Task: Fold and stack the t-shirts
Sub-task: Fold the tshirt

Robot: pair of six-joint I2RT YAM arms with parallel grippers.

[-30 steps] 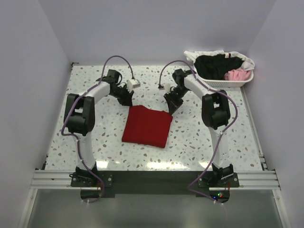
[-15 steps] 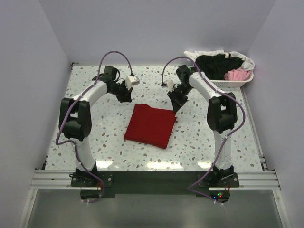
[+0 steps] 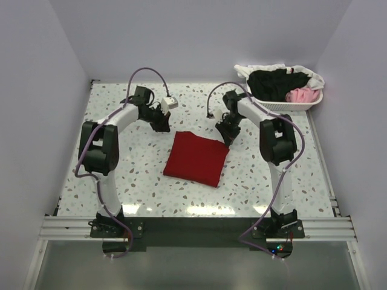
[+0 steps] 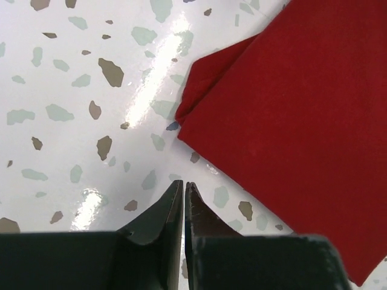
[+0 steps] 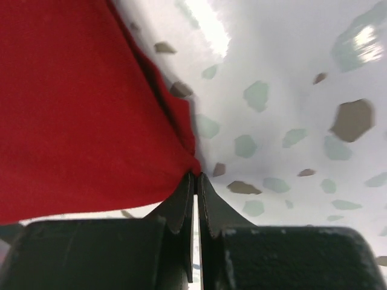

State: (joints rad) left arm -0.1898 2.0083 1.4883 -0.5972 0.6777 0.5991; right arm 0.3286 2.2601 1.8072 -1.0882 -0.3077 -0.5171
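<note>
A folded dark red t-shirt (image 3: 198, 158) lies flat as a square in the middle of the speckled table. My right gripper (image 3: 231, 139) sits at its far right corner; in the right wrist view the gripper (image 5: 196, 175) is shut, with the very tip of the red cloth (image 5: 78, 121) drawn to a point between the fingertips. My left gripper (image 3: 163, 125) hovers just off the far left corner. In the left wrist view it (image 4: 184, 184) is shut on nothing, a small gap away from the shirt's edge (image 4: 290, 121). Black (image 3: 272, 83), pink (image 3: 302, 95) and white (image 3: 266, 67) t-shirts lie heaped in a basket.
The white slotted basket (image 3: 284, 107) stands at the table's back right corner, close behind my right arm. White walls close in the table on the left, right and back. A metal rail (image 3: 193, 228) runs along the near edge.
The red t-shirt has slid to the right and turned slightly, moving with my right gripper. The right gripper has stayed shut, and the left one now sits clear of the shirt.
</note>
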